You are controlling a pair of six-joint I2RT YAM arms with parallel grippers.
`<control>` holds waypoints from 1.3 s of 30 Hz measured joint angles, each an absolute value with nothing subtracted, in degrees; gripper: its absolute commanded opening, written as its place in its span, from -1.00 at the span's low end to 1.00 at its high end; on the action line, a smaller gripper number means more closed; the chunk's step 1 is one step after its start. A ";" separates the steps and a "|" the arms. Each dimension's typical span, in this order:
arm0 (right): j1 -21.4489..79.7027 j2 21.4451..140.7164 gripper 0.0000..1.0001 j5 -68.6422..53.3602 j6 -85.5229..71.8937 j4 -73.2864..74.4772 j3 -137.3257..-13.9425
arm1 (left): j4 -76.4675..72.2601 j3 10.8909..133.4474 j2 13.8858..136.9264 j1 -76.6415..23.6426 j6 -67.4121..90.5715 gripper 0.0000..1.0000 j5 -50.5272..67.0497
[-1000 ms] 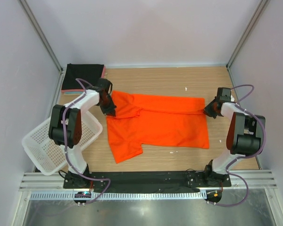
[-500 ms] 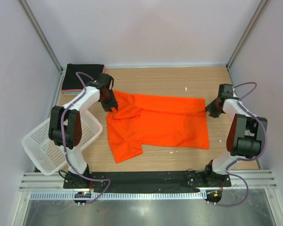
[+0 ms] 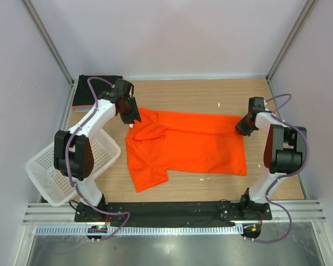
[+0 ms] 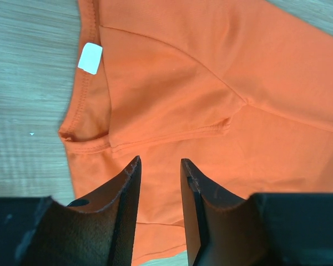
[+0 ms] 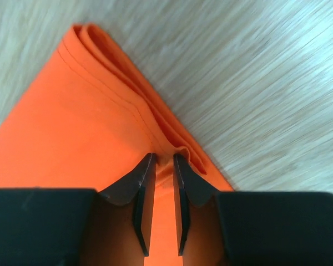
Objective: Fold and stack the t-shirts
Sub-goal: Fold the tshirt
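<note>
The orange-red t-shirt (image 3: 194,144) lies spread flat on the wooden table, with one sleeve folded in at its left. My left gripper (image 3: 131,117) hovers over the shirt's back-left corner near the collar. In the left wrist view its jaws (image 4: 160,160) stand apart with only flat orange cloth (image 4: 211,66) and a white label (image 4: 90,57) beneath. My right gripper (image 3: 240,126) is at the shirt's back-right corner. In the right wrist view it (image 5: 164,156) is slightly open around the doubled hem (image 5: 72,122). A folded black t-shirt (image 3: 97,88) lies at the back left.
A white mesh basket (image 3: 50,172) sits tilted at the table's left edge beside the left arm. Grey walls and metal posts close in the back and sides. A small white speck (image 3: 218,104) lies on the wood behind the shirt.
My left gripper has moved back from the folded sleeve to the shirt's back-left corner. My right gripper has shifted only slightly at the shirt's back-right corner.
</note>
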State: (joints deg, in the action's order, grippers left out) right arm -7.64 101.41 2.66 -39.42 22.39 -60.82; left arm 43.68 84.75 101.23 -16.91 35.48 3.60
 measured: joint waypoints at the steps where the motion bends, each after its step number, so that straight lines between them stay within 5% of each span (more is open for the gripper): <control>1: -7.84 101.67 -0.50 3.36 -39.22 22.50 -61.41 | 43.77 84.75 101.16 -16.91 35.29 -0.27 3.62; 18: -11.51 114.54 -0.35 12.75 -31.88 28.03 -80.60 | 43.16 93.93 104.62 -16.84 31.20 -0.24 6.22; 25: -10.37 110.61 -0.21 12.19 -31.64 33.01 -82.24 | 43.77 96.49 109.45 -16.75 31.09 -0.20 7.60; 34: 5.39 93.51 -0.14 5.06 -36.56 26.46 -69.87 | 38.39 80.77 104.90 -17.39 36.16 -0.02 13.61; 39: 17.28 95.11 -0.12 -0.71 -38.04 20.40 -65.69 | 32.40 72.44 101.97 -19.35 40.51 -0.04 15.88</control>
State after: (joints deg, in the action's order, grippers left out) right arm 17.28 95.11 -0.71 -38.04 20.40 -65.69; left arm 32.40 72.44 101.97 -19.35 40.51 15.88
